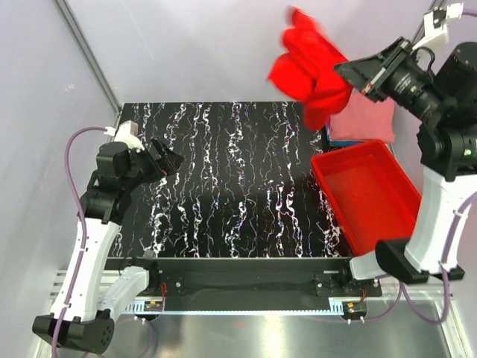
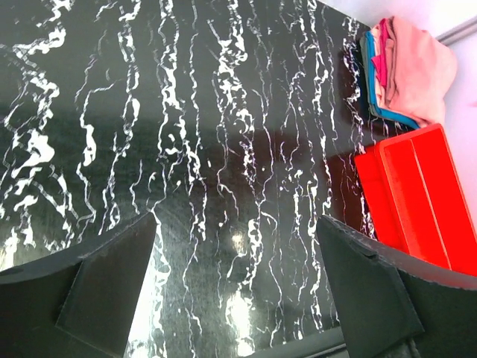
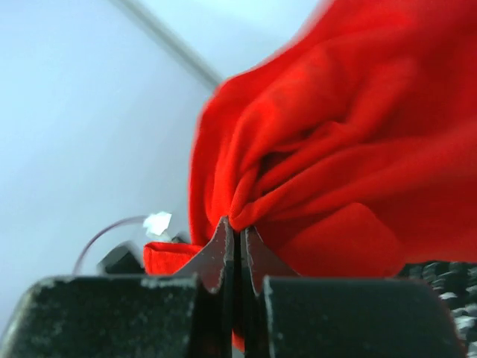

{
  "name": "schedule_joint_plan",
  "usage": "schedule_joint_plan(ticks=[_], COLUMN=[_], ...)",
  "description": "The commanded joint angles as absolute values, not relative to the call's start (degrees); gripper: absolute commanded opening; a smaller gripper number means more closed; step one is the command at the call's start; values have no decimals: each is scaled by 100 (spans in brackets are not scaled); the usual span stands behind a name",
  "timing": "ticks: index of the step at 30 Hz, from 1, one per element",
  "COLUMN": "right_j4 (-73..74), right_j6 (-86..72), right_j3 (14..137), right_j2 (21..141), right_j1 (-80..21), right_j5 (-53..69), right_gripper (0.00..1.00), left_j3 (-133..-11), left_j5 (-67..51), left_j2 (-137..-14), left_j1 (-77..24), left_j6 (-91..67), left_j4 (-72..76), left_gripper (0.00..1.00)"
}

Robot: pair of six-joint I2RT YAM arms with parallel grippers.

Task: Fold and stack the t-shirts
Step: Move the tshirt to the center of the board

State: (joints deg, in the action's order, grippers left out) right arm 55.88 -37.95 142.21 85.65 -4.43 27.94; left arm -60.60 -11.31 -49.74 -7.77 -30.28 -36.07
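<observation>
My right gripper (image 1: 349,71) is shut on the bright red t-shirt (image 1: 309,63) and holds it bunched in the air above the table's far right corner. In the right wrist view the red t-shirt (image 3: 335,164) is pinched between the closed fingertips (image 3: 240,227). A salmon-pink t-shirt (image 1: 364,119) lies folded on a stack at the far right; in the left wrist view the stack (image 2: 406,71) shows pink on top with blue beneath. My left gripper (image 1: 173,159) is open and empty above the table's left side; it also shows in the left wrist view (image 2: 237,280).
A rigid red plastic bin (image 1: 365,194) sits at the table's right edge, just in front of the folded stack; it also shows in the left wrist view (image 2: 417,201). The black marbled tabletop (image 1: 231,179) spans the middle. Grey walls stand behind and to the left.
</observation>
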Motion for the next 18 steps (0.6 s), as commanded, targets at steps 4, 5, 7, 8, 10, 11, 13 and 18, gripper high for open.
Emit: schedule_joint_plan(ticks=[4,5,7,8,10,11,13,18], right_j4=[4271,4280,4140,3966,3763,3475,3305,3858], right_j6=[-4449,-4369,-4115,-4044,-3816,-3762,-3552,-3200], right_j3=[11527,11296,10360,9979,8788,8389,7529,7058], right_j2=[7919,7928,7963,7989,8155,8235,8541,8772], right_j1=[-1396,-1528,-2036,-2239,-2756,-2890,-3145,-3173], right_j5=[3340,3296,3156,3112,2876,2717,2287,855], right_gripper=[0,0,3,9,22,29,40,63], left_j3=[-6416,-6407,-6337,-6302,-6197,-6092,-5951,-5353], left_j5=[-836,-748,-432,-257,314,499,729,-522], left_j2=[-4518,-4465,-4317,-4281,-4210,-4193,-4184,-4622], left_j1=[-624,-615,-607,-606,-589,-580,-554,-554], left_j6=[-3304,-3322,-3401,-3436,-3437,-3437,-3428,-3121], left_j4=[-3858,-3876,-3928,-3998,-4147,-4192,-4201,-3859], left_gripper=[96,96,96,96,96,97,98,97])
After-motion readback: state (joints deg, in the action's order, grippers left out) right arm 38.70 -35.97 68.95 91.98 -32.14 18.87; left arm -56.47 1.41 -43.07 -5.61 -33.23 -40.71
